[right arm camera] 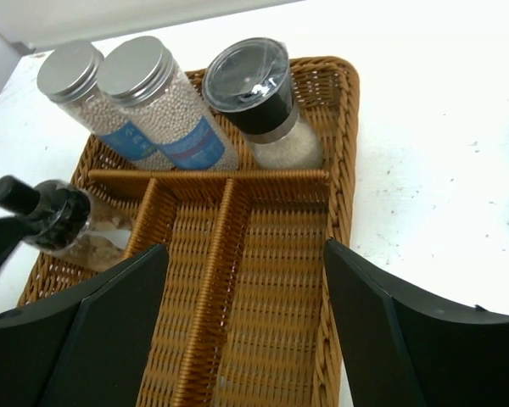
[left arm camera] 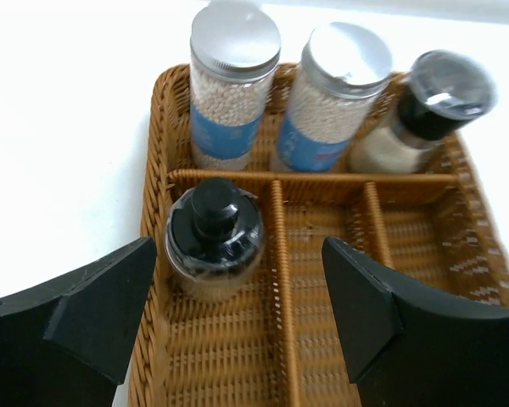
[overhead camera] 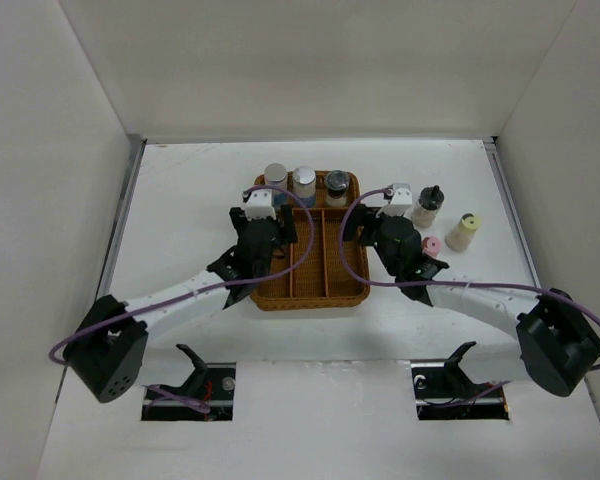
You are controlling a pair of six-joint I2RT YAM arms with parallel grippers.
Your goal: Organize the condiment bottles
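Note:
In the brown wicker tray, two silver-capped bottles with blue labels and a dark-lidded shaker stand in the back row. Another dark-lidded bottle stands upright in the left long compartment. It sits just ahead of my left gripper, which is open and holds nothing. My right gripper hangs open and empty over the right compartment. On the table right of the tray stand a dark-lidded bottle, a cream-capped one and a pink-capped one.
Wicker dividers split the tray into a back row and three long compartments. White walls close in the table at the back and both sides. Both arms reach in over the tray's left and right rims.

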